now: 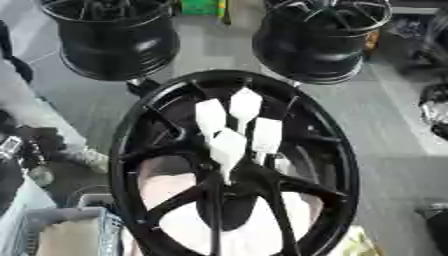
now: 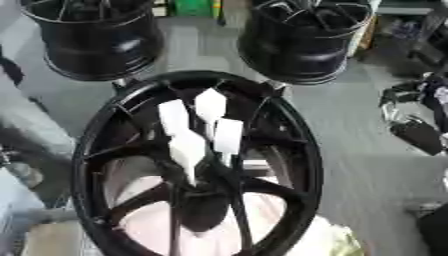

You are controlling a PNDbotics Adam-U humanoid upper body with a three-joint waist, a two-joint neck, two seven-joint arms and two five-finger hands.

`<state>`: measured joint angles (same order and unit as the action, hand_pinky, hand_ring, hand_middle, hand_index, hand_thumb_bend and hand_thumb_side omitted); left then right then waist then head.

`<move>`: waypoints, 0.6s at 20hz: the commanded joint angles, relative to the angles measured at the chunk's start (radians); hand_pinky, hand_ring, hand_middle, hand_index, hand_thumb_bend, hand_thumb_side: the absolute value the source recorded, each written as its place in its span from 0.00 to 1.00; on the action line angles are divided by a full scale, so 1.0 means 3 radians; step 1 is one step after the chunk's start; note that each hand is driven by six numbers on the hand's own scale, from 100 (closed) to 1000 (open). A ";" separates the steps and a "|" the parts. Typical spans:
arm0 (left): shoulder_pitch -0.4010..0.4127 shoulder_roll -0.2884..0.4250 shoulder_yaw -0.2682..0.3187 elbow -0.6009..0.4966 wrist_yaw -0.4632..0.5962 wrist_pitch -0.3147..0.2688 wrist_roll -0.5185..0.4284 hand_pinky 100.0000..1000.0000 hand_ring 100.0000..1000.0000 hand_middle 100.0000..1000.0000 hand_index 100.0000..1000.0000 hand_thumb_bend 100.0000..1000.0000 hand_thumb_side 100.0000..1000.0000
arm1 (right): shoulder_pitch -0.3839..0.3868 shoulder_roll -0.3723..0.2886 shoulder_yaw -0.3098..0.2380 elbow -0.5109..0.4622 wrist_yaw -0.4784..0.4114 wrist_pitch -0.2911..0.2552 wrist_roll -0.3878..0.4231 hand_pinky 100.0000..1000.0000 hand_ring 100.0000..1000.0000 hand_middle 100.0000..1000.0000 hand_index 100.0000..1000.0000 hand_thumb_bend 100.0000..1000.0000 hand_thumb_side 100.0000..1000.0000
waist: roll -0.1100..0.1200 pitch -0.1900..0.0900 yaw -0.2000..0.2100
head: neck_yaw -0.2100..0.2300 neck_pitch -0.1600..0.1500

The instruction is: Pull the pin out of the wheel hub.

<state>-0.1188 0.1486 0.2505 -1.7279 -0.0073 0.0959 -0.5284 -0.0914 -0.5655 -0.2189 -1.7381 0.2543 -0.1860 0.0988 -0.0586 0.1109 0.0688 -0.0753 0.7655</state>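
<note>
A black wheel hub point(image 1: 131, 150) stands upright in the centre, and four white pins point(image 1: 229, 147) stick out of its middle among the spokes. Two more hubs point(image 1: 109, 40) sit behind it; no robot hand shows

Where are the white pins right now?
The white pins stand clustered at the centre of the near wheel hub, mid-frame in both eye views, in front of two more black rims at the far edge.
</note>
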 commanded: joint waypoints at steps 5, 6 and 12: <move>-0.0025 0.0083 0.0005 -0.0058 -0.0010 -0.0008 -0.0013 0.66 0.70 0.62 0.73 0.00 0.83 | -0.0187 -0.0771 0.0280 -0.0254 0.0004 -0.0032 0.0441 0.70 0.76 0.82 0.96 0.00 0.31 | -0.0013 -0.0032 0.0014 | 0.0013 0.0015; -0.0024 0.0084 0.0004 -0.0057 -0.0010 -0.0009 -0.0013 0.66 0.70 0.62 0.73 0.00 0.84 | -0.0220 -0.0848 0.0332 -0.0271 -0.0016 -0.0035 0.0509 0.70 0.76 0.83 0.97 0.00 0.32 | -0.0016 -0.0032 0.0017 | 0.0011 0.0015; -0.0019 0.0097 -0.0012 -0.0050 -0.0017 -0.0009 -0.0033 0.66 0.70 0.62 0.73 0.00 0.83 | -0.0485 -0.1306 0.0750 -0.0370 -0.0216 -0.0066 0.1027 0.72 0.79 0.85 0.98 0.11 0.38 | -0.0034 -0.0040 0.0042 | 0.0010 0.0015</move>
<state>-0.1176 0.1578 0.2497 -1.7277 -0.0091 0.0950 -0.5338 -0.2238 -0.8921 -0.0067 -1.8285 0.2079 -0.2031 0.3765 -0.0712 0.1108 0.0824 -0.0730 0.7655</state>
